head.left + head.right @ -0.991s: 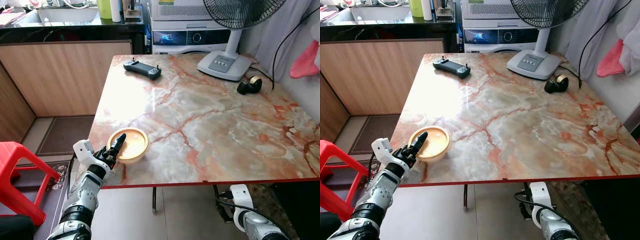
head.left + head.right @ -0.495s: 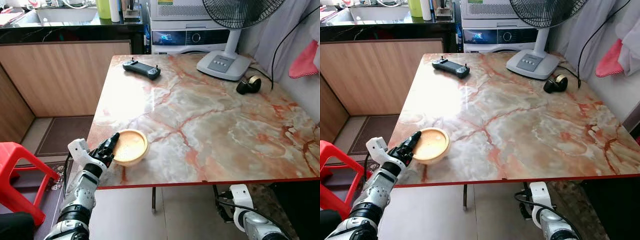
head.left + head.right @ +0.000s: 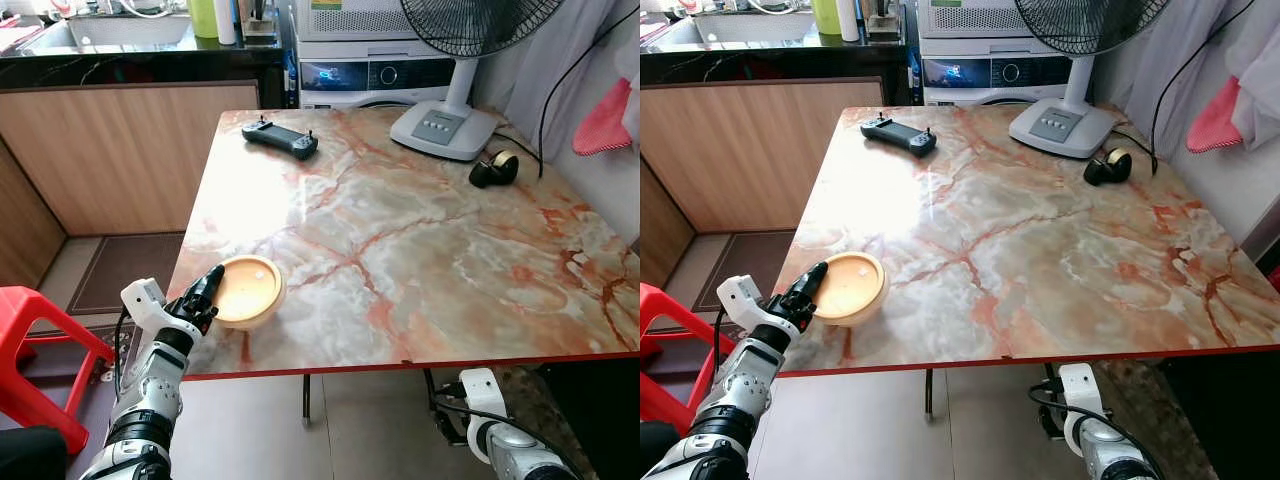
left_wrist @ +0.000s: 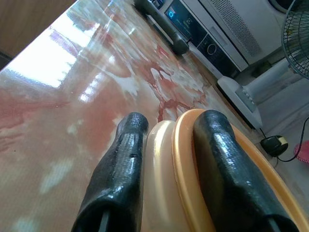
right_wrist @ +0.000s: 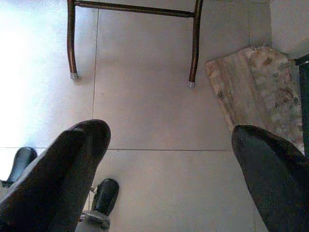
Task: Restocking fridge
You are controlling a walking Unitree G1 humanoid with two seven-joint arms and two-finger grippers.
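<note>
The robot's left gripper (image 3: 205,290) pinches the rim of a shallow orange bowl (image 3: 247,291) at the near-left corner of the marble-patterned desk (image 3: 420,250). The left wrist view shows why the hold looks secure: one black finger (image 4: 118,169) lies against the bowl's pale outer wall and the other sits inside the rim, so the rim is clamped between them. Gripping at the bowl's side nearest the desk's left edge suits a sideways draw off the surface, likely the first move in carrying it toward the fridge, though no fridge is in sight.

Compared with a second ago, the bowl sits closer to the desk's left edge, and the left arm has drawn back with it; the gripper, which then reached over the bowl from the near-left side, still holds it from there. The whole scene has also shifted slightly, so the head camera has moved too.

Far from the bowl, along the desk's back edge, lie a black handheld controller (image 3: 280,138), a fan's white base (image 3: 443,128) and a roll of tape (image 3: 494,169). The right gripper (image 5: 169,159) hangs idle below the desk's front edge, its fingers spread wide apart over the tiled floor (image 5: 145,111). A red stool (image 3: 35,350) stands left of the bowl.
</note>
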